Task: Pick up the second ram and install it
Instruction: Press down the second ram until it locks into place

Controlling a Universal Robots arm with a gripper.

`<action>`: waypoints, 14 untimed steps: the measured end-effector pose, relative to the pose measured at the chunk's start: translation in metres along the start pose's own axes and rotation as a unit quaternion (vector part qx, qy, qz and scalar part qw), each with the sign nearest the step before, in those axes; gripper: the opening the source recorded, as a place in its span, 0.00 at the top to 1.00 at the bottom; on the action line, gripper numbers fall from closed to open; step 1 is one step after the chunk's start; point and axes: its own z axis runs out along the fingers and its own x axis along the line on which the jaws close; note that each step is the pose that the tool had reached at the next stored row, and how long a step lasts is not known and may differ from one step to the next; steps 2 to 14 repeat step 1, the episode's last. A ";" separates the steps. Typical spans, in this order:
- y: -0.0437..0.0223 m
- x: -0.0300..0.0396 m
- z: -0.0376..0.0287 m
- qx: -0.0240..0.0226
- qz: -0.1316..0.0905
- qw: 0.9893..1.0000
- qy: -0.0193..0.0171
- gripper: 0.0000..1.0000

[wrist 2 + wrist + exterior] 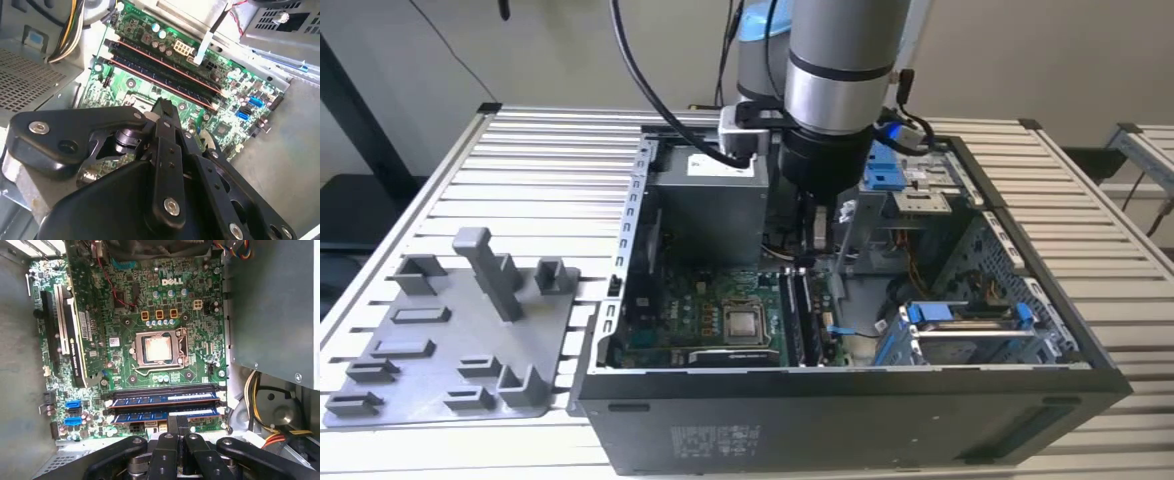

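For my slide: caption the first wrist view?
Gripper over a RAM stick seated in the motherboard's second slot.

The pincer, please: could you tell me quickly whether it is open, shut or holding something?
Pincer: down inside the computer case, over the memory slots; shut, holding nothing.

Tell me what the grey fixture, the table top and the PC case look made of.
Fixture: looks like matte grey plastic, possibly printed; uniform dull colour, blocky posts, no shine.
Table top: looks like bare aluminium slats; pale silver, long ribbed grooves, soft sheen.
PC case: seems to be sheet metal, dark outside and bare grey inside; thin folded edges and perforated panels.
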 end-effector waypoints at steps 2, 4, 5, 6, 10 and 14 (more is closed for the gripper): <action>0.0000 0.0000 0.0000 0.000 0.000 1.000 0.000 0.89; 0.0000 0.0000 0.0000 0.000 0.000 1.000 0.000 0.89; 0.0000 0.0000 0.0000 0.000 0.000 1.000 0.000 0.89; 0.0000 0.0000 0.0000 0.000 0.000 1.000 0.000 0.89; 0.0000 0.0000 0.0000 0.000 0.000 1.000 0.000 0.89; 0.0000 0.0000 0.0000 0.000 0.000 1.000 0.000 0.89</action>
